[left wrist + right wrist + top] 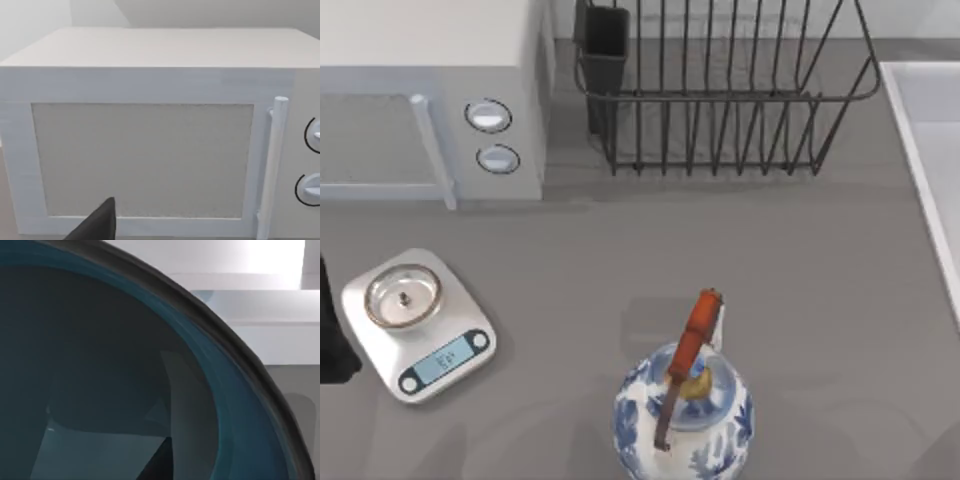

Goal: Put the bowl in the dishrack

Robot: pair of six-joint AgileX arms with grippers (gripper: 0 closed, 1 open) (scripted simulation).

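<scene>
The table is a flat grey top. Behind it the room is plain and pale, with a light wall.

A big white microwave stands at the back of the table on the left side. Its door has a long white handle and two round knobs beside it. The left wrist view looks right at this door, which is shut.

The dishrack stands at the back too, just right of the microwave. It is made of thin dark bars that stand up. A black cup sits at its left corner. The bars hold nothing that can be seen.

Near the front on the left sits a small white scale with a round shiny plate on top. At the front in the middle stands a blue-and-white pot with a red-brown handle. A white edge runs along the right side of the table.

The left arm is a dark shape at the left edge of the table, next to the scale. The left gripper is a dark tip in front of the microwave door. You cannot tell if this claw is wide or narrow.

The bowl is very close to the right arm's camera. It is teal-blue inside with a dark rim, and only a curved part of it can be seen. White ledges lie behind it. Its spot on the table cannot be told. You cannot tell if the right gripper holds the bowl, or if that claw is wide or narrow.
</scene>
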